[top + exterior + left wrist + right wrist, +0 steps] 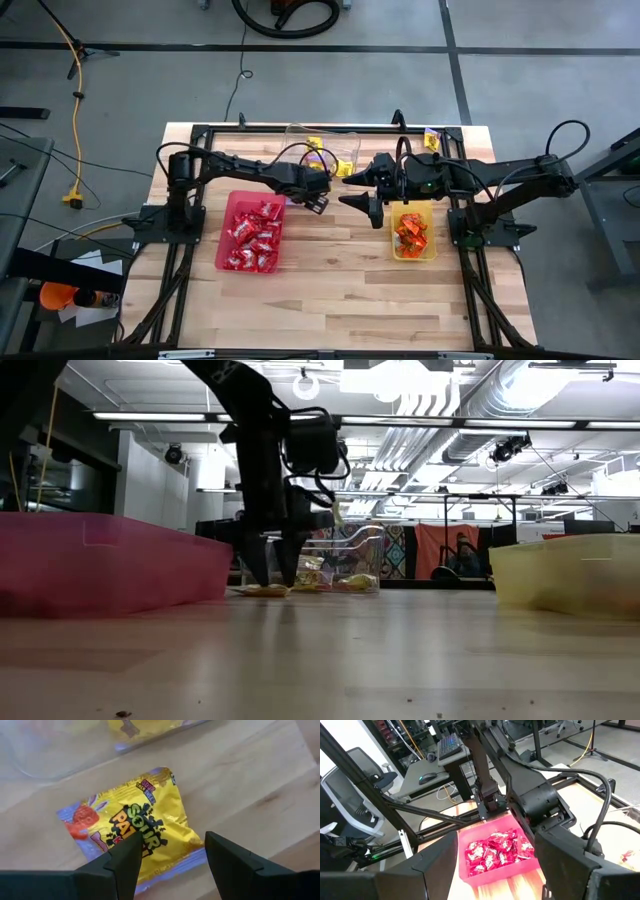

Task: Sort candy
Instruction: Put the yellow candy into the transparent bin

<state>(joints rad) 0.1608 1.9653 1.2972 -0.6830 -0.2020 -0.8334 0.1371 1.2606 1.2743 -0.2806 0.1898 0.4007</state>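
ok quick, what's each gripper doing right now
left gripper: open, holding nothing, over a yellow candy packet on the table.
right gripper: open, holding nothing, between the two trays.

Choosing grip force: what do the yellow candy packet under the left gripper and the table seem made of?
Yellow candy packet: likely thin plastic film, glossy; it wrinkles and glints, with printed lettering. Table: looks like light wooden planks, matte, with visible grain and seams.

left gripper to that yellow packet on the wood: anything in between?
Nothing visible. The left gripper is open right over the yellow packet, which lies flat on the table beside the clear tray, not inside it.
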